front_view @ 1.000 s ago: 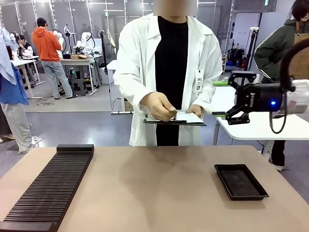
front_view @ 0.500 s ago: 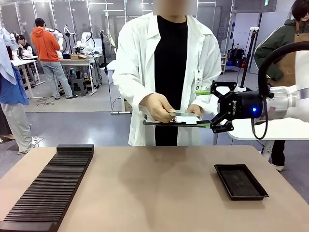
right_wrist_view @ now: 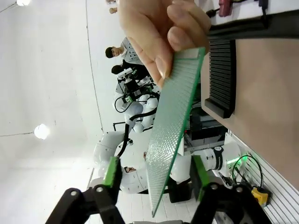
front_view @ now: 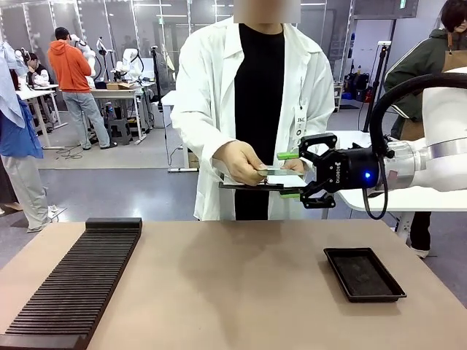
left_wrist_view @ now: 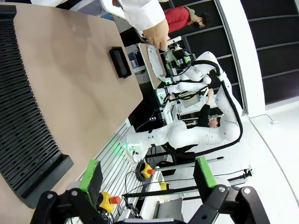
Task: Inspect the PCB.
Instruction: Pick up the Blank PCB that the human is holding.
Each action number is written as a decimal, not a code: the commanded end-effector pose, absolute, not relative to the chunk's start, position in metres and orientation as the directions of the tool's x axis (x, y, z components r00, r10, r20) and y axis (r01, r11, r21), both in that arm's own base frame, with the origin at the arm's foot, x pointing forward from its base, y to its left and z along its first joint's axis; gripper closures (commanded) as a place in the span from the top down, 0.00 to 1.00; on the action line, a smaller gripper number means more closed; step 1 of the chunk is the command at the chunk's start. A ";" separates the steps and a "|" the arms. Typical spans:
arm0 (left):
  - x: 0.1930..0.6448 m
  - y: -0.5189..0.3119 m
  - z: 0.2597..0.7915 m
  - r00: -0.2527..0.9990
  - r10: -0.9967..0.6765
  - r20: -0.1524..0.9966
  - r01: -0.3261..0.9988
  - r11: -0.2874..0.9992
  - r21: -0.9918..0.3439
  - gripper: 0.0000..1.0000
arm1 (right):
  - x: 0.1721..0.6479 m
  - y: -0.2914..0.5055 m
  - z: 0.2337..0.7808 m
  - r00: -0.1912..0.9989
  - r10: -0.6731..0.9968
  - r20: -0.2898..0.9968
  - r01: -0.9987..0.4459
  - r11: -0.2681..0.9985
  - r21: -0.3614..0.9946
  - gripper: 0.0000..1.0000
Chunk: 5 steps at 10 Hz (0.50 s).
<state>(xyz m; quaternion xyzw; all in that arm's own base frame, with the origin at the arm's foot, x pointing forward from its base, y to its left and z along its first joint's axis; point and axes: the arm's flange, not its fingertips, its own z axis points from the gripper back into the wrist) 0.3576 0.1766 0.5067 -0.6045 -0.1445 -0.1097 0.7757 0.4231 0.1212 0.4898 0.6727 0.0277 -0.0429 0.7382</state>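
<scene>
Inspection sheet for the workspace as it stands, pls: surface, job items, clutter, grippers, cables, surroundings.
Surface: brown table, bare in the middle.
Job's things: PCB held by the person's hand above a clipboard, off the table.
Clutter: black slotted rack on the robot's left; black tray on its right, nothing seen in it.
Grippers: right gripper closing, one pad on each side of the PCB, gaps visible; left gripper open, nothing between its fingers.
Cables: black cable loops over the right arm, clear of the table.
Surroundings: white coat of the person at the far side; other people and benches behind.
</scene>
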 end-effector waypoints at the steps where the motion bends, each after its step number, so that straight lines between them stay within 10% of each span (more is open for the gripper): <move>1: 0.357 0.177 0.509 0.935 -0.001 0.354 0.345 0.231 -0.910 1.00 | 0.428 0.123 0.493 0.996 -0.014 -0.089 0.090 0.066 0.994 0.00; 2: 0.357 0.177 0.509 0.935 -0.001 0.354 0.345 0.231 -0.910 1.00 | 0.428 0.123 0.493 0.996 -0.017 -0.089 0.089 0.065 0.994 0.26; 3: 0.357 0.177 0.509 0.935 -0.001 0.354 0.345 0.231 -0.910 1.00 | 0.428 0.123 0.493 0.996 -0.019 -0.088 0.089 0.065 0.994 0.00; 5: 0.357 0.177 0.509 0.935 -0.001 0.354 0.345 0.231 -0.910 1.00 | 0.429 0.122 0.492 0.996 -0.025 -0.091 0.092 0.063 0.994 0.00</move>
